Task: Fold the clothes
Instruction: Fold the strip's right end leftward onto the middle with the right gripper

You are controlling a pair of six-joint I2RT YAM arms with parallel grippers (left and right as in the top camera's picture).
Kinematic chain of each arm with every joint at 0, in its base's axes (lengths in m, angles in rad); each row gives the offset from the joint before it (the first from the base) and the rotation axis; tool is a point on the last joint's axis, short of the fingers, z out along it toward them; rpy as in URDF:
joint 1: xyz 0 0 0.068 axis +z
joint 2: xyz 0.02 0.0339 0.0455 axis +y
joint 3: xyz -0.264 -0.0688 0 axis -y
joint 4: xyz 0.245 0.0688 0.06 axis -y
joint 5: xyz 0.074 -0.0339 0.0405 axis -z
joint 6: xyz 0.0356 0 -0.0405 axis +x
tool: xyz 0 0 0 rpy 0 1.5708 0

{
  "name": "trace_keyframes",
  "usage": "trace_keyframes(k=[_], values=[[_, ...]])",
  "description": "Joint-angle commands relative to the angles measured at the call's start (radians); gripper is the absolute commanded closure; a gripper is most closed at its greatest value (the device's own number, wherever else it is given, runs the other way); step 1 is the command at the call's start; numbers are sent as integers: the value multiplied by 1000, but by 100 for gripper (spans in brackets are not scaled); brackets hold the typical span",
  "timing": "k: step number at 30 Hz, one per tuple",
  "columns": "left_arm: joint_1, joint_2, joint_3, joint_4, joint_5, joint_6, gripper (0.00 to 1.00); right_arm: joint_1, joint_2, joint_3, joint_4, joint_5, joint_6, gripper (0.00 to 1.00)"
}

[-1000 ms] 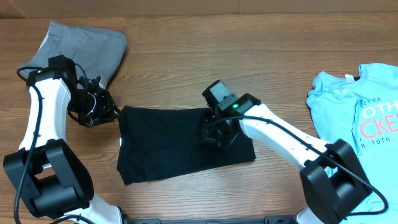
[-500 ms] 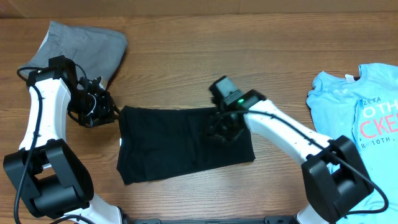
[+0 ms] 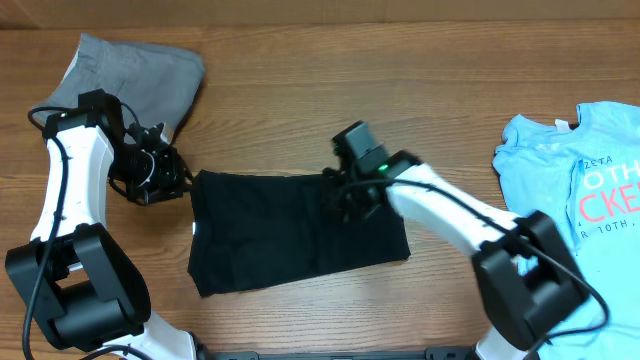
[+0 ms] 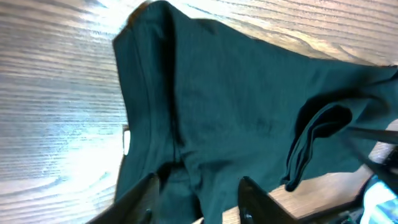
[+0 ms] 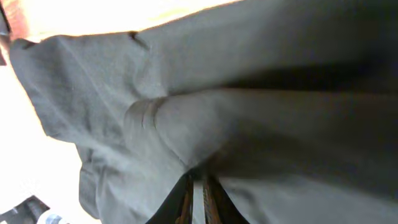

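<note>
Brown wood-grain desk (image 3: 400,80) fills the overhead view, and near its middle lies the black short-sleeved T-shirt (image 3: 270,230), spread flat as a rough rectangle with its long side running left to right. It looks partly folded already, though that is a judgement from its outline. A small white neck label (image 4: 126,138) shows at its left edge.

By the look of it the cloth is thin, limp knit – light, not fragile, with no stiffness to carry a shape. A pinch on 1 layer would likely drag only that layer and leave the rest behind, so a hem, a seam or a doubled edge seems the surer place to take hold, with 2 holds well apart to keep a fold line straight.

The right tool (image 5: 198,196) has its 2 fingers nearly together, clamped on a ridge of the black cloth near the shirt's upper right part; from the left wrist that ridge shows as a small raised fold (image 4: 317,134). The left tool (image 4: 199,180) sits at the shirt's left edge with its fingers apart – nothing is pinched between them.

Farther out, a pair of crumpled grey shorts (image 3: 140,75) lies at the far left corner, well apart from the shirt, and a light blue printed tee (image 3: 570,170) lies at the right edge.
</note>
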Motion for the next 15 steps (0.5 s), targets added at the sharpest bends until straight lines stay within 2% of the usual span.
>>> trace_keyframes(k=[1, 4, 6, 9, 12, 15], values=[[0, 5, 19, -3, 12, 19, 53, 41, 76, -19, 104, 5, 92, 90], [5, 5, 19, -4, 8, 19, 53, 43, 88, -19, 200, 5, 48, 91], [6, 5, 19, -9, -8, 19, 51, 29, 80, -3, 202, 3, -10, 92], [7, 5, 19, -15, -72, 19, 48, -10, 44, 36, 129, -67, -103, 92], [7, 5, 5, -15, -100, 19, 43, -60, -48, 79, -8, -185, -258, 88], [8, 5, -43, 21, -105, 13, 33, -75, -119, 83, -140, -194, -271, 81]])
